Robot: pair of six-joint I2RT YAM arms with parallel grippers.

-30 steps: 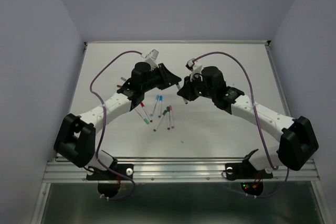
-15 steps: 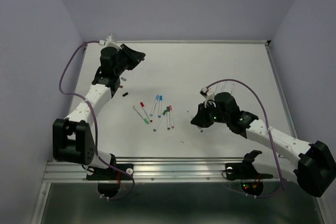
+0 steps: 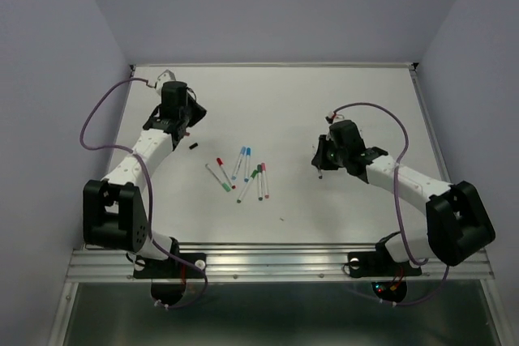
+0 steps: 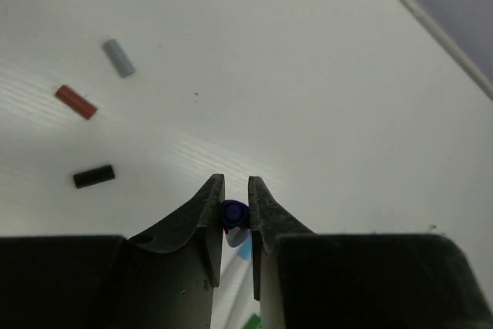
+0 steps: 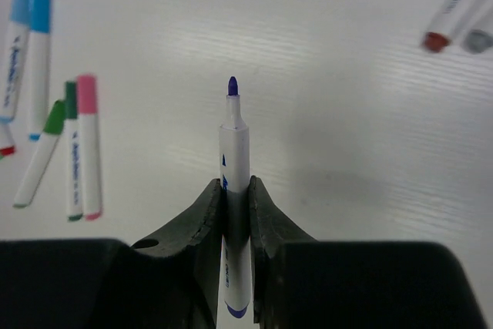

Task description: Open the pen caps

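Within left gripper (image 4: 235, 182), round blue cap (image 4: 234, 212); right gripper (image 5: 236, 182), slim white pen (image 5: 233, 138).

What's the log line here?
left gripper: shut on dark blue cap | right gripper: shut on uncapped pen | status: cap off

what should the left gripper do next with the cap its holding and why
Probably open the left gripper and drop the small dark blue plastic cap: it sits pinched between the jaws above the white table, where a grey cap, a red cap and a black cap already lie loose. The right gripper holds the uncapped white pen separately.
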